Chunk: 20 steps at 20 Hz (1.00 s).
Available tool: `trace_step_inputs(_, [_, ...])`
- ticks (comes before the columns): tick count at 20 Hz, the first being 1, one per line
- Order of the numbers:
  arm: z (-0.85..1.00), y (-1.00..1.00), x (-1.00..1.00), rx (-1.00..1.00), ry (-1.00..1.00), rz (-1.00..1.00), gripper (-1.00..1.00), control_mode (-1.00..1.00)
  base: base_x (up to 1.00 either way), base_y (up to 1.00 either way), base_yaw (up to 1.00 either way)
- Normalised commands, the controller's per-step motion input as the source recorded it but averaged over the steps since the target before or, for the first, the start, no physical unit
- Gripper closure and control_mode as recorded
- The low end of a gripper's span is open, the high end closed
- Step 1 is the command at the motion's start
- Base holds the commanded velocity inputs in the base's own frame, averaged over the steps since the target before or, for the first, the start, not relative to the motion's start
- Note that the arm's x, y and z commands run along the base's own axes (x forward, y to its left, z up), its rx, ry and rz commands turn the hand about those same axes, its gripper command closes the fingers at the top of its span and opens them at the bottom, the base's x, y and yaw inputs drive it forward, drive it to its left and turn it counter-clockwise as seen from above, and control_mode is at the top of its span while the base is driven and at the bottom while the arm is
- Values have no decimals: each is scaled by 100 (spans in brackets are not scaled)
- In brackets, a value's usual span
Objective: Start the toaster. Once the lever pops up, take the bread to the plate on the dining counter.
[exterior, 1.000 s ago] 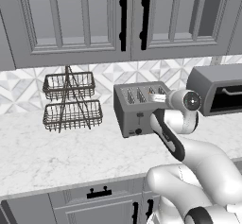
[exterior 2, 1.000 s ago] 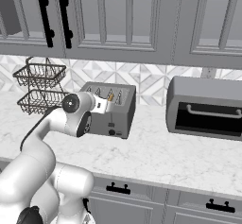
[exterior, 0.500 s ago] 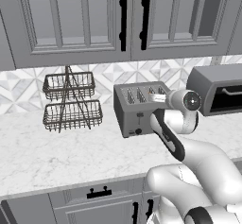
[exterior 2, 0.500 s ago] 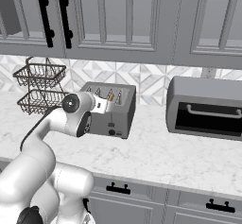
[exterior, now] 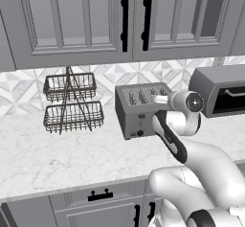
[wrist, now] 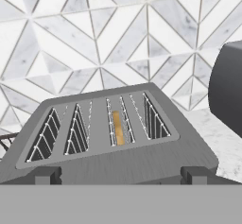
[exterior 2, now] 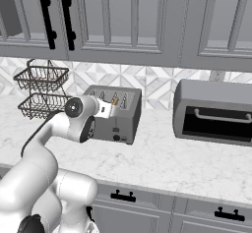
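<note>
Toaster [exterior: 139,111] at the counter's [exterior: 72,154] back edge, bread [wrist: 118,128] sunk in a slot.
I'd hold my hand [wrist: 120,175] still, fingers spread and empty, until the pressed lever pops up.

The toaster [exterior: 139,111] stands on the worktop [exterior: 72,154], against the tiled back wall. The bread [wrist: 118,128] sits down in its third slot from the left in the hand view. A two-tier wire basket [exterior: 72,104] stands to the toaster's left, well apart; an oven box [exterior 2: 214,111] stands to its right. Wall cabinets [exterior: 95,20] hang above, drawers [exterior 2: 147,210] below the worktop.
</note>
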Motion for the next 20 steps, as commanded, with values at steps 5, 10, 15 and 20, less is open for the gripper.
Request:
trace_step_inputs(5, [0, 0, 0, 0, 0, 0, -100, -100, 0, 0, 0])
trace_step_inputs(10, [0, 0, 0, 0, 0, 0, -100, -100, 0, 0, 0])
trace_step_inputs(15, [0, 0, 0, 0, 0, 0, -100, -100, 0, 0, 0])
trace_step_inputs(20, [0, 0, 0, 0, 0, 0, -100, -100, 0, 0, 0])
